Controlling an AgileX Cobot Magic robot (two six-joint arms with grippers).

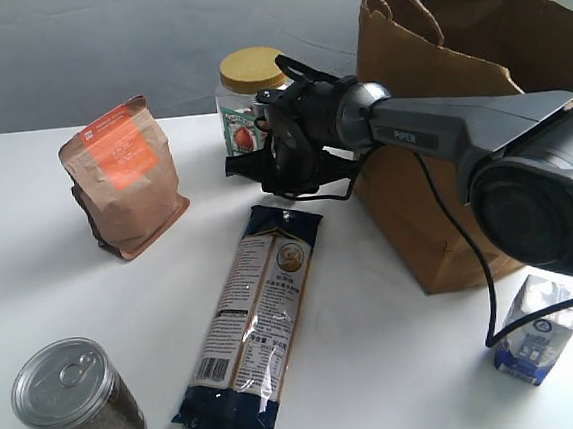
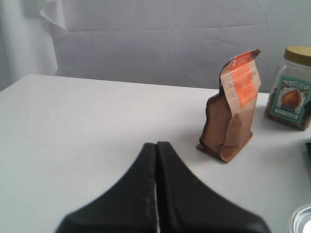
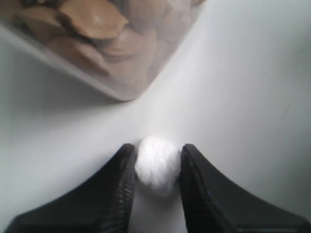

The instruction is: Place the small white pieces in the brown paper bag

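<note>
In the right wrist view one small white piece (image 3: 156,165), a rounded lump, sits between both fingers of my right gripper (image 3: 156,158), which is shut on it just above the white table, close to the nut jar (image 3: 97,39). In the exterior view that gripper (image 1: 261,154) is down beside the jar (image 1: 248,97), left of the tall brown paper bag (image 1: 460,129); the white piece is hidden there. No other white pieces show. My left gripper (image 2: 157,145) is shut on nothing and is out of the exterior view.
A brown pouch with an orange label (image 1: 122,174) stands at the left. A long noodle packet (image 1: 250,318) lies mid-table. A metal-lidded can (image 1: 77,403) is at the front left, a blue-and-white carton (image 1: 538,333) at the front right.
</note>
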